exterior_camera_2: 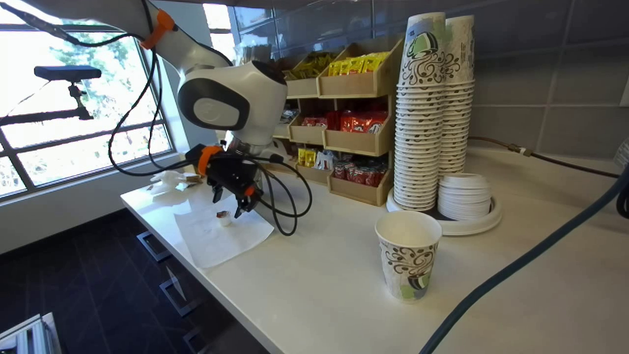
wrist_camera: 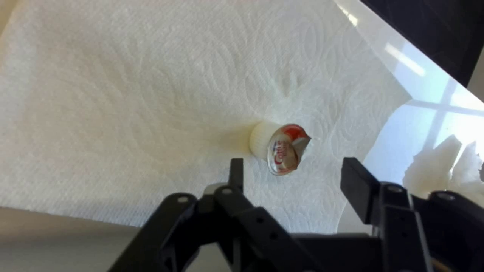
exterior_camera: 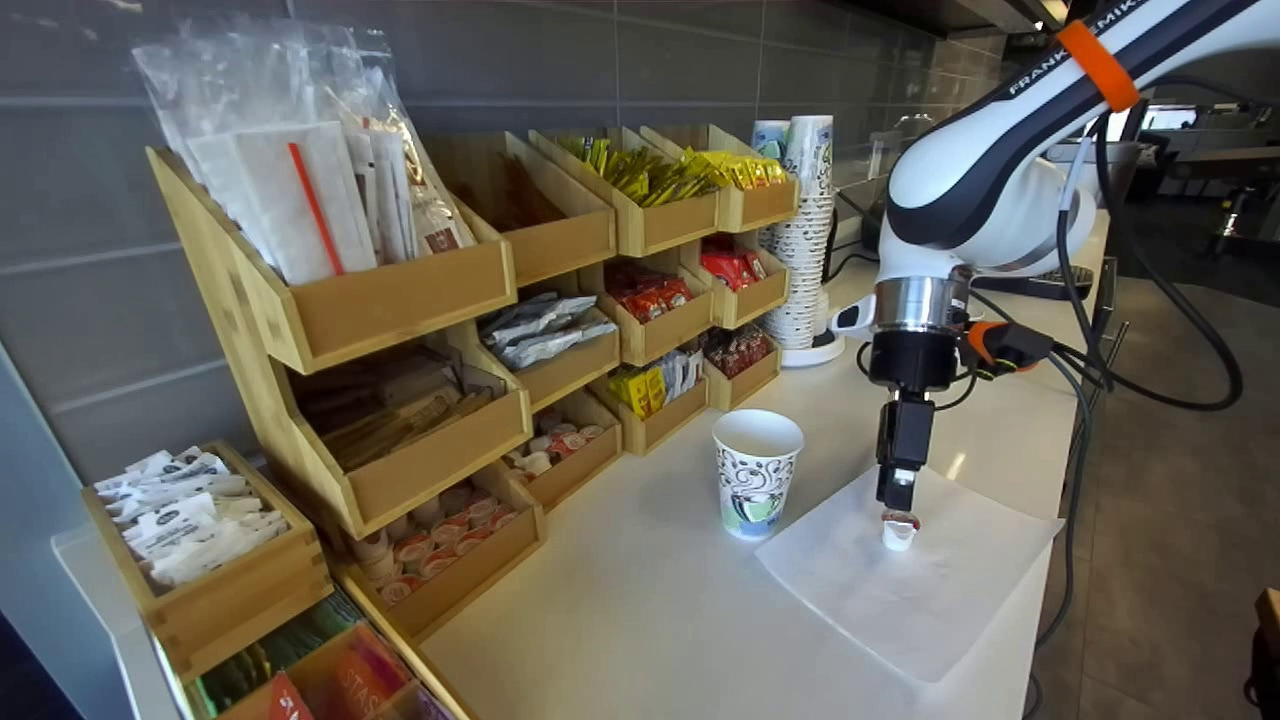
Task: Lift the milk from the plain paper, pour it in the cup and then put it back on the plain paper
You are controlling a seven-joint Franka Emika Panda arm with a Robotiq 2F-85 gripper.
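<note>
The milk (exterior_camera: 899, 537) is a tiny white pot with a red and silver lid partly peeled up. It stands upright on the plain paper (exterior_camera: 890, 620), and shows in both exterior views (exterior_camera_2: 224, 221) and the wrist view (wrist_camera: 261, 140). My gripper (exterior_camera_2: 227, 208) is open and empty above the paper. In the wrist view the pot lies just beyond the fingertips, nearer the left finger. A patterned paper cup (exterior_camera: 755, 480) stands upright between paper and shelves in an exterior view. A like cup (exterior_camera_2: 408, 265) stands near the cup stacks; I cannot tell if it is the same.
Wooden shelf bins (exterior_camera: 420, 310) with packets line the wall. Tall cup stacks (exterior_camera_2: 422, 142) and lids (exterior_camera_2: 464, 196) stand on a white tray. A thick cable (exterior_camera_2: 496, 290) crosses an exterior view. The counter's edge (exterior_camera_2: 236, 307) runs close to the paper.
</note>
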